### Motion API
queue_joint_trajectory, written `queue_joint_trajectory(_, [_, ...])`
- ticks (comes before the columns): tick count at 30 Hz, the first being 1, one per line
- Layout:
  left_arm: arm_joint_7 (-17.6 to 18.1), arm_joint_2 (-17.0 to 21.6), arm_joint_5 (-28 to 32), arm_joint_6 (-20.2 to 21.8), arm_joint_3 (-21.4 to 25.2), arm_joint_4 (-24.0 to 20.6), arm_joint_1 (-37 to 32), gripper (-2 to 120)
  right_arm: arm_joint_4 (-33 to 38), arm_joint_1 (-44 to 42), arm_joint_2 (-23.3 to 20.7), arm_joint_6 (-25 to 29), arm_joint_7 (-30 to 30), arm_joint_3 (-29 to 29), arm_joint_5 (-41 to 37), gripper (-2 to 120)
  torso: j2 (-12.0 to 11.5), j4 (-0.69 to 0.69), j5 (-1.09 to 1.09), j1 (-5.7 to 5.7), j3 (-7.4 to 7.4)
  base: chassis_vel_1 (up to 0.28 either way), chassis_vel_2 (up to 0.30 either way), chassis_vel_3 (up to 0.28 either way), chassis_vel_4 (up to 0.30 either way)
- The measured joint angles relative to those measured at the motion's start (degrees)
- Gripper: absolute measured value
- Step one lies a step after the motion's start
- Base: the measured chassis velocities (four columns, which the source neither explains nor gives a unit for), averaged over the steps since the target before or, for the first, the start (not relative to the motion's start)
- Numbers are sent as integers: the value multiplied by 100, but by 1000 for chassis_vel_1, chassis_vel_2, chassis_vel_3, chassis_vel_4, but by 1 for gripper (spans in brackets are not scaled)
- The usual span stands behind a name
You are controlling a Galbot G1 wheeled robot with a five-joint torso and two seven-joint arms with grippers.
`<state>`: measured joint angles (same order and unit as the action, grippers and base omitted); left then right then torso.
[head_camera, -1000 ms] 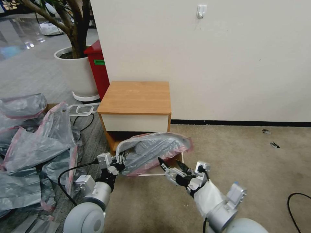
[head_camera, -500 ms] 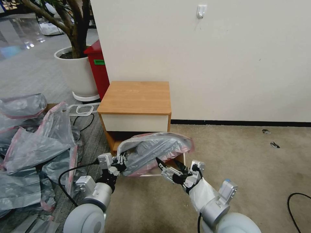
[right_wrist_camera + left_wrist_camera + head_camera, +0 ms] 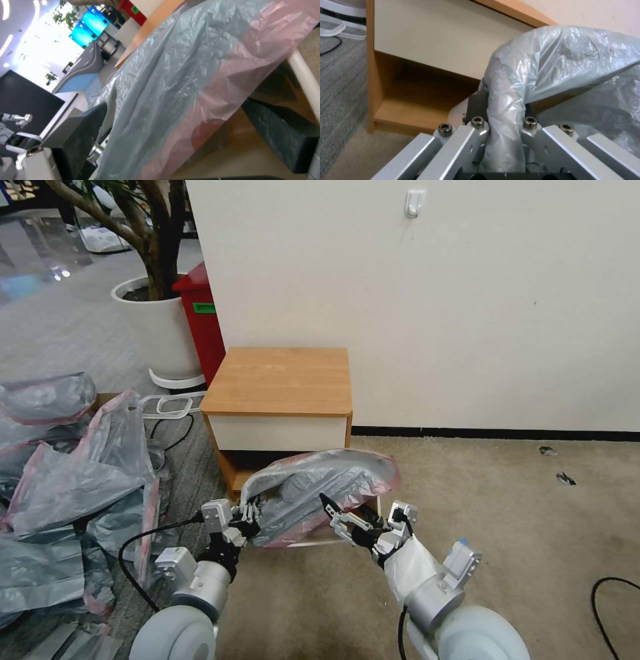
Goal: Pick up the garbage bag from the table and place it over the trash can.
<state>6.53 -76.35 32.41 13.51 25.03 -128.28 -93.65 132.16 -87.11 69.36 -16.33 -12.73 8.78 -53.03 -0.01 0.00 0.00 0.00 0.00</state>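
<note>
Head view, lower centre: left gripper (image 3: pixel 248 513) jaws clamp garbage bag (image 3: pixel 320 487) edge, spreading it; right gripper (image 3: pixel 337 515) jaws open beside it.

A big round white plant pot (image 3: pixel 155 323) with a dark tree trunk (image 3: pixel 157 243) stands at about ten o'clock, and a red box (image 3: pixel 202 323) sits just beside it against the cream wall (image 3: pixel 467 313). A white hook (image 3: pixel 414 203) hangs high on that wall at one o'clock. A heap of grey-pink bags (image 3: pixel 63 487) sprawls at nine o'clock. A black cable (image 3: pixel 610 607) curls on the beige carpet (image 3: pixel 533 527) at four o'clock.
</note>
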Motion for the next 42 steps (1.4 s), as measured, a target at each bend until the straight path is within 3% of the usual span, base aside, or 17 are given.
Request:
queue_joint_trajectory(17, [-37,-12,-24,-3,-46,19,-21,5,-29,60,127,-26,-16,-189,127,92,0,0,0,0,0,0,0,0,0])
queue_joint_trajectory(26, [-27,-8,-26,-4,-38,28,-20,5,-34,86,124,20,11,-146,137,65,0,0,0,0,0,0,0,0,0])
queue_joint_trajectory(30, [-20,-10,-26,-4,-33,31,-3,5,-36,78,107,62,86,-126,170,43,0,0,0,0,0,0,0,0,0])
queue_joint_trajectory(35, [-15,-9,-23,-4,-30,38,2,5,-45,73,107,106,147,-120,223,31,0,0,0,0,0,0,0,0,0])
queue_joint_trajectory(42, [-2,-14,-19,-4,-27,72,15,5,-41,65,85,132,190,-120,271,2,0,0,0,0,0,0,0,0,0])
